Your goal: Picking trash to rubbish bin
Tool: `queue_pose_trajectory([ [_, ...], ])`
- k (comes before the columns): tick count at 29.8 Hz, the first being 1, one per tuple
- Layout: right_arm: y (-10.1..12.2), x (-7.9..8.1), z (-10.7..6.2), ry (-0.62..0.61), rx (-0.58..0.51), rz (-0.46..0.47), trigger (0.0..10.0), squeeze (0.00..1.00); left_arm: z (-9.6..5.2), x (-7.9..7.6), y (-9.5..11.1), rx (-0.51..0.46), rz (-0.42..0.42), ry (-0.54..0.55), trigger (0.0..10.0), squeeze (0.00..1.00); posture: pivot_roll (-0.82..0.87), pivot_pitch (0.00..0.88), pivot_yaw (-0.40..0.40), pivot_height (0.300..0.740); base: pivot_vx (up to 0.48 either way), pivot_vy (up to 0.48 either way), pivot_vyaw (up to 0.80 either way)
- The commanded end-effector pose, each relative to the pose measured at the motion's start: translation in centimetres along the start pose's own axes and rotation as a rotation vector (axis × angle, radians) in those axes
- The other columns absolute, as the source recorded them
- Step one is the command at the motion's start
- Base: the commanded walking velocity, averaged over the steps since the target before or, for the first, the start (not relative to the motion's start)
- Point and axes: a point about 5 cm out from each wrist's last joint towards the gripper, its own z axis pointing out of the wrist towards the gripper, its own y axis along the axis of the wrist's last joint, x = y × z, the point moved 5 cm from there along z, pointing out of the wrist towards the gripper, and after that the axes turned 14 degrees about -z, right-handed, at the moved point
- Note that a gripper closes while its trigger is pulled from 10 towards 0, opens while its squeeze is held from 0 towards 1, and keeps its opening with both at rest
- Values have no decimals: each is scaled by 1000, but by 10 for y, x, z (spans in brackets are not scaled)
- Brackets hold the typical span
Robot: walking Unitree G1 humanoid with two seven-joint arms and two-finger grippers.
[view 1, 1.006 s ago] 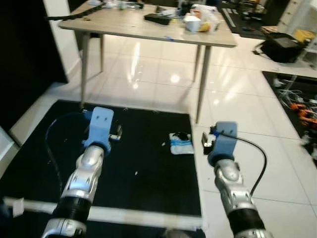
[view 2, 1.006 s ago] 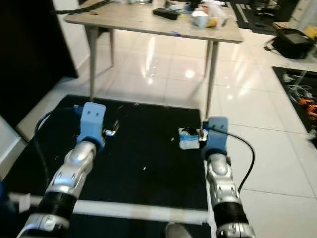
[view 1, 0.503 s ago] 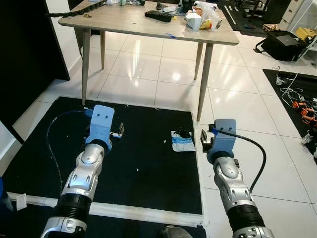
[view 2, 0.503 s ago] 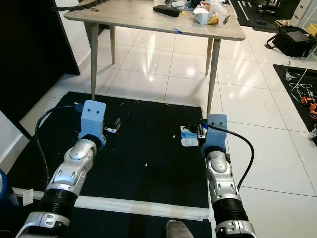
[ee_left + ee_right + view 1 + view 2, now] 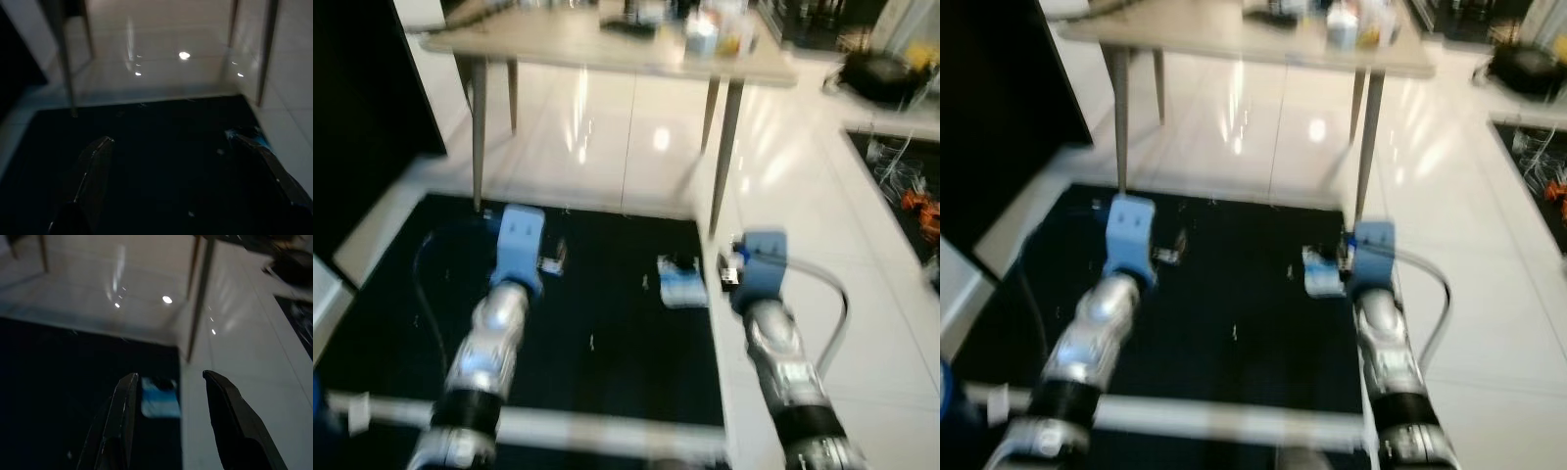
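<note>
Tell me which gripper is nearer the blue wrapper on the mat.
Right. The right gripper is just beside the wrapper, jaws open, wrapper lying ahead between them. The left gripper is open too, farther off across the mat.

Silver arms end in blue wrist mounts, black cables and black-fingered hands.

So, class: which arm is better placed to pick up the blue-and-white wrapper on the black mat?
Right. The wrapper lies near the mat's right edge, just ahead of the open right gripper; the left gripper is farther away.

Glossy floor tiles (image 5: 636,137), matt black mat (image 5: 607,323)
</note>
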Motion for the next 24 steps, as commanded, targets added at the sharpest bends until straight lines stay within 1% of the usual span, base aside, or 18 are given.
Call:
queue_pose_trajectory([
  [1, 1, 9, -1, 21, -3, 11, 10000, 0, -2, 9, -5, 15, -2, 23, 10000, 0, -48, 1, -31, 740, 322, 0, 0],
  [24, 2, 9, -1, 14, -5, 13, 10000, 0, -2, 9, -4, 17, -3, 17, 10000, 0, -49, 7, -27, 740, 317, 0, 0],
])
